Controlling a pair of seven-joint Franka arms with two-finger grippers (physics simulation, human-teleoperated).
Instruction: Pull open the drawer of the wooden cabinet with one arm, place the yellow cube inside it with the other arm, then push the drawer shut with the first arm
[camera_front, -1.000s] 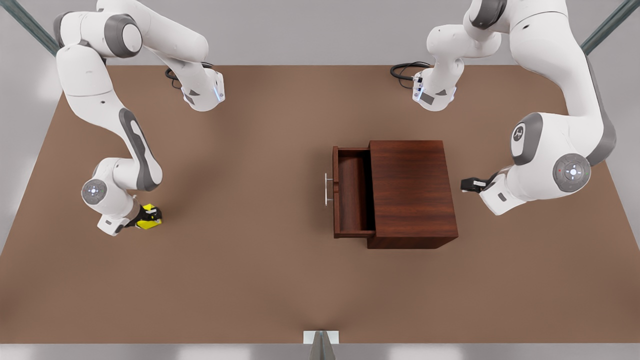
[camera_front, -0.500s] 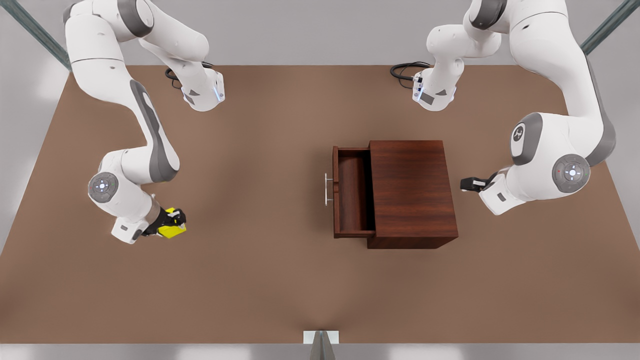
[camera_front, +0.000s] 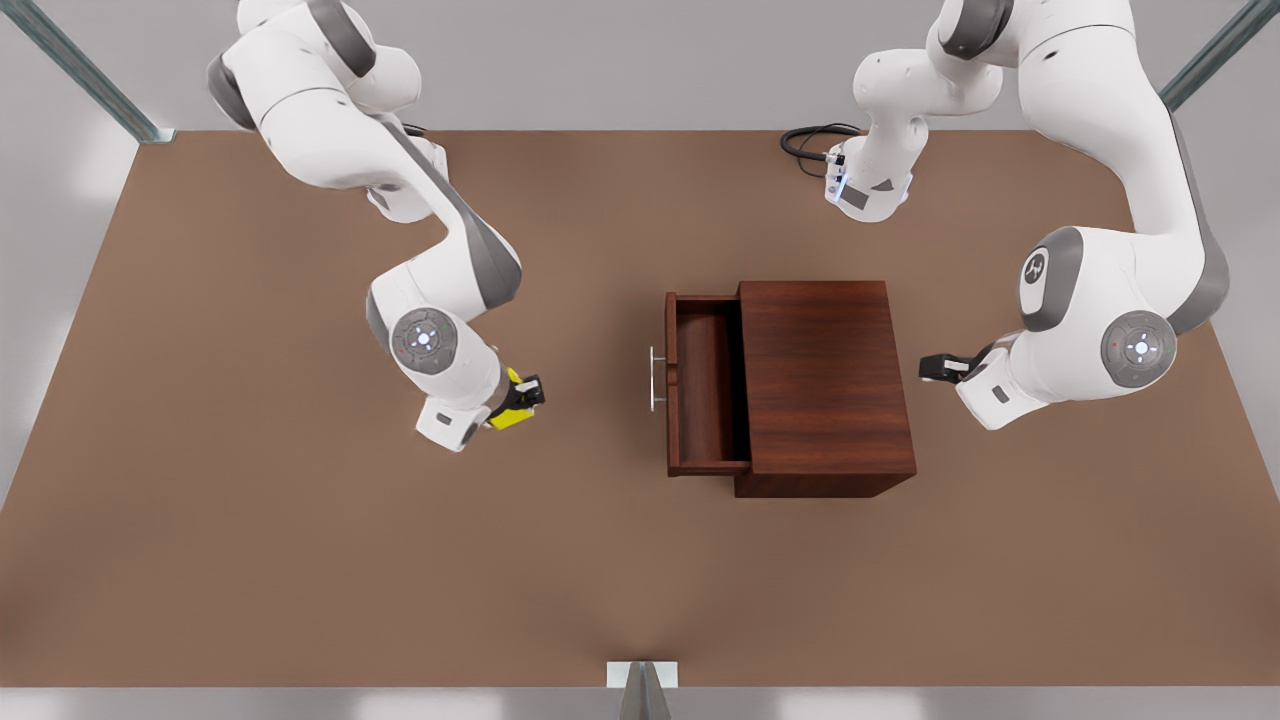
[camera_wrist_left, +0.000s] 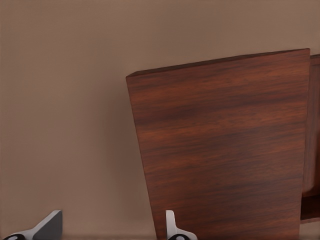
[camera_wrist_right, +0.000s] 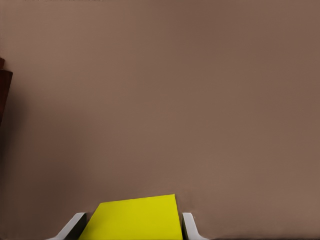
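Note:
The wooden cabinet (camera_front: 825, 385) (camera_wrist_left: 225, 150) stands right of the table's middle. Its drawer (camera_front: 705, 395) is pulled open toward the front view's left, silver handle (camera_front: 653, 378) leading, and nothing lies inside. My right gripper (camera_front: 522, 398) (camera_wrist_right: 132, 227) is shut on the yellow cube (camera_front: 512, 418) (camera_wrist_right: 132, 217) and holds it above the table, a short way to the front view's left of the handle. On the far side of the cabinet, at the front view's right, my left gripper (camera_front: 935, 368) (camera_wrist_left: 111, 230) waits open beside the cabinet's back.
The brown table (camera_front: 300, 560) has bare surface in front of the cabinet and at the front view's left. Black cables (camera_front: 810, 140) lie by the arm bases at the back. A metal post (camera_front: 642, 685) stands at the table's front edge.
My right arm has swung from the table's left side toward the open drawer, carrying the yellow cube. The left arm, cabinet and drawer have not moved.

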